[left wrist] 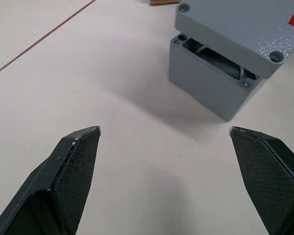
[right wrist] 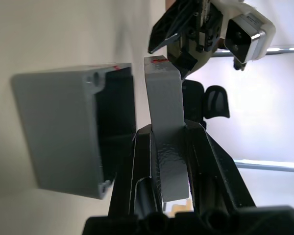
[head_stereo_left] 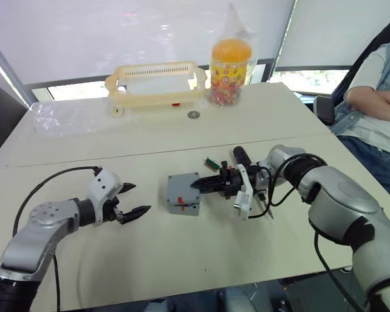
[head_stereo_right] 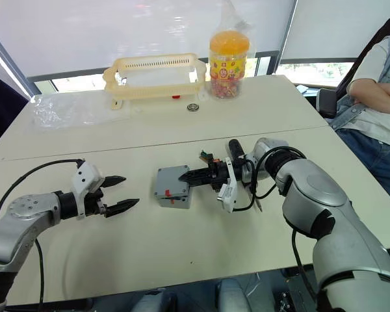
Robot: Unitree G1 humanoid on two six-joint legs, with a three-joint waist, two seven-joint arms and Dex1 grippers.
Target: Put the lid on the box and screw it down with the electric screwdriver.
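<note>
The grey box [head_stereo_left: 187, 209] stands on the table's middle, its opening upward. The flat grey lid [head_stereo_left: 182, 186] hangs just over it, shifted sideways and tilted, leaving a gap to the box rim [left wrist: 210, 54]. My right gripper [head_stereo_left: 199, 185] is shut on the lid's edge [right wrist: 164, 112]. To the box's left, my left gripper [head_stereo_left: 134, 200] hovers open and empty, its fingertips [left wrist: 83, 142] pointing at the box. A black cylindrical tool [head_stereo_left: 240, 156], apparently the electric screwdriver, lies mostly hidden under my right wrist.
A small green-brown part [head_stereo_left: 211, 162] lies behind the box. At the back stand a cream basket [head_stereo_left: 155, 83], a candy jar in a plastic bag [head_stereo_left: 230, 65] and a small ring [head_stereo_left: 194, 115]. A seated person [head_stereo_left: 377, 104] is at the right.
</note>
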